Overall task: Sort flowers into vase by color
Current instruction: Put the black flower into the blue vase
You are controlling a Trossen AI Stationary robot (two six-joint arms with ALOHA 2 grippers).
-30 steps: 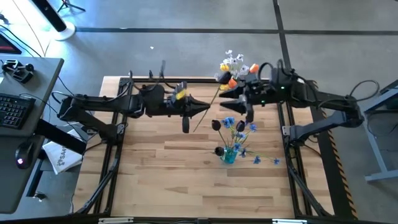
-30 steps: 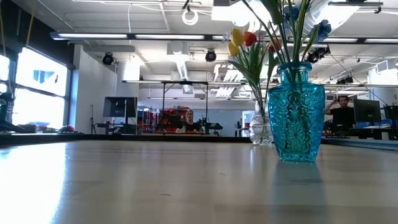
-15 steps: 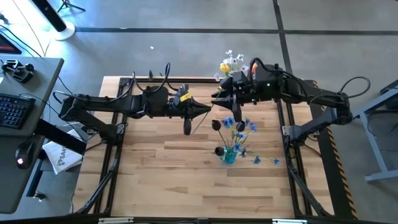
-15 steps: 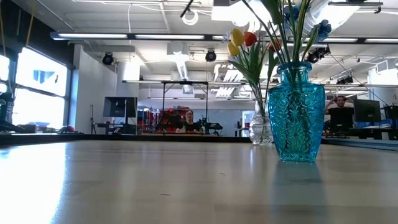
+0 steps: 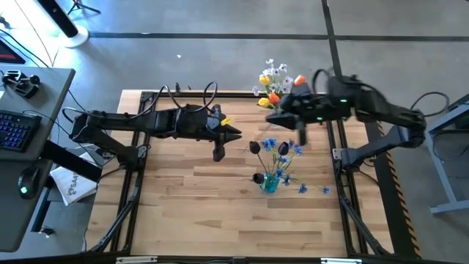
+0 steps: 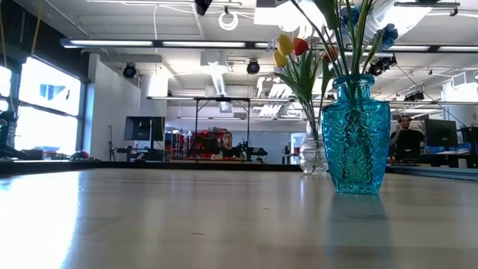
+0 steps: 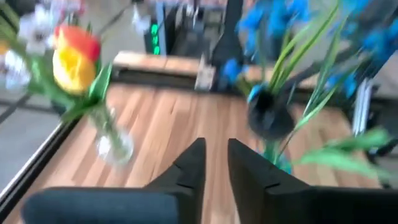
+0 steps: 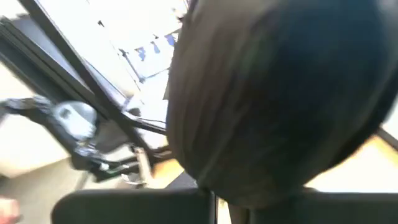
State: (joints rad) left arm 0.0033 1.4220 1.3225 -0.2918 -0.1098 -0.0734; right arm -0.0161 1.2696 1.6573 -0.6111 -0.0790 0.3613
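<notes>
Right gripper (image 5: 272, 116) has closed over the last second and is still near the clear vase (image 7: 114, 142) at the table's far edge; its wrist view is filled by a dark rounded shape pressed up to the lens, possibly a purple tulip, so what it holds I cannot confirm. Left gripper (image 5: 239, 133) hangs mid-table with fingers (image 7: 189, 171) slightly apart, nothing between them; the stem seen between the arms a second ago is gone. Blue sprays (image 5: 282, 149) and dark tulips (image 5: 255, 147) stand in the blue vase (image 6: 358, 134), yellow and orange tulips (image 5: 268, 97) in the clear one. Judgement: a handover or pick just completed; placement next.
</notes>
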